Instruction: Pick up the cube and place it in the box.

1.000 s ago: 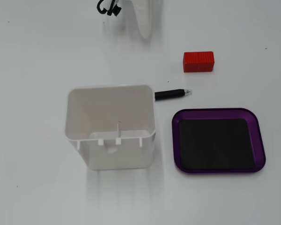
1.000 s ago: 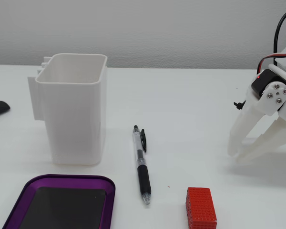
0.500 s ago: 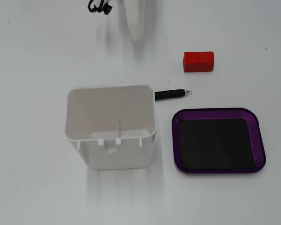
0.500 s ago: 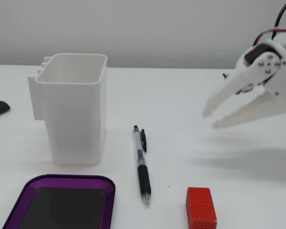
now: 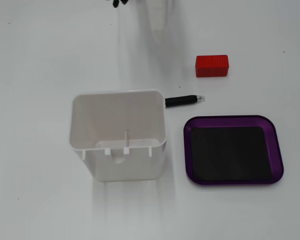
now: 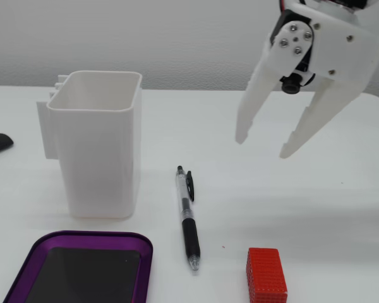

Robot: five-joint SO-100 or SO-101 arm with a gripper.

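Cube (image 5: 211,66) flat on table, long axis left-right in fixed view; claw (image 6: 262,146) wide, empty.

Both fixed views are bright and evenly lit. The table (image 5: 40,50) is near overexposed, its surface detail washed out. Shadows are soft and faint: a pale streak lies below the box (image 5: 117,135) and a weak band under the gripper (image 6: 262,146). Focus is sharp, edges undistorted.
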